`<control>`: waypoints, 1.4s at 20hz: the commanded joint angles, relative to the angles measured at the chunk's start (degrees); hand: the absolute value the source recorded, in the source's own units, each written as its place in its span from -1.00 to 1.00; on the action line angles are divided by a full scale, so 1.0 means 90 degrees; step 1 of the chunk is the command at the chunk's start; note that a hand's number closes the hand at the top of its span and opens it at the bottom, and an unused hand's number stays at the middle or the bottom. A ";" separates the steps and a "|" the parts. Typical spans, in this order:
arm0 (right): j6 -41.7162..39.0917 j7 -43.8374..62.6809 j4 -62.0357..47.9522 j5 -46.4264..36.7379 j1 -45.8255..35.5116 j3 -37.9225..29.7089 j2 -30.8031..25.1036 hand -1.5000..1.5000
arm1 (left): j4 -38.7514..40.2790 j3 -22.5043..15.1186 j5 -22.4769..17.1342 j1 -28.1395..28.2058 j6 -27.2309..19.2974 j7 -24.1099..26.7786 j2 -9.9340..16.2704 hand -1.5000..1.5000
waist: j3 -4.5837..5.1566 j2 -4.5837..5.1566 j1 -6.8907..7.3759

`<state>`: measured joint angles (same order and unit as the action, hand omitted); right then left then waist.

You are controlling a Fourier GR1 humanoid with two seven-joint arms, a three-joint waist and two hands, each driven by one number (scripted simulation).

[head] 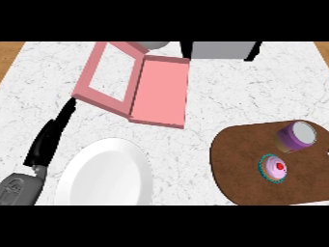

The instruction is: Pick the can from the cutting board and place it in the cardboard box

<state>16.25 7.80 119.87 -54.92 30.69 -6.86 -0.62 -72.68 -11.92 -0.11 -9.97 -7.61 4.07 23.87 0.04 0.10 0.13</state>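
Left forearm [17, 189] cut off by the view's lower edge, right hand nowhere in sight, plate [104, 173] and cutting board [267, 159] clipped at their lower rims, grey object [220, 49] and pale round thing [156, 44] cropped at the top, pink box [135, 82] far corner cut too

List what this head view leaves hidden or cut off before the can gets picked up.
- Right hand: shows nowhere in the head view.
- Left forearm: cut off by the lower edge of the view.
- Pink box: its far corner is cut off.
- Grey objects at the far edge: cut by the top of the view.
- Can on the cutting board: label too small to read.
- Plate: lower rim cut off.
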 commanded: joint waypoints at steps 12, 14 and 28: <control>0.0626 0.0199 -0.1459 -0.0995 -0.1474 -0.0062 0.0060 -1.00 | 0.0011 0.0429 0.0673 0.0005 0.0244 -0.0055 -0.0600 0.00 | -0.0005 -0.0008 -0.0032; 0.0144 0.0277 -0.0964 -0.0926 -0.1192 -0.0072 -0.0038 -1.00 | -0.0693 0.0567 0.0651 0.0509 0.0497 -0.0240 -0.0470 0.00 | -0.0005 -0.0017 -0.0022; 0.0179 0.0663 -0.2416 -0.1062 -0.2440 -0.0299 -0.0160 -1.00 | -0.0379 0.1018 0.1276 0.0225 0.0643 -0.0152 -0.0917 0.00 | -0.0005 -0.0013 -0.0024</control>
<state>17.14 11.92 99.22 -62.58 10.03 -10.59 -3.21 -76.49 -4.39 9.99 -6.76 -2.53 2.86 16.57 0.04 -0.03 -0.06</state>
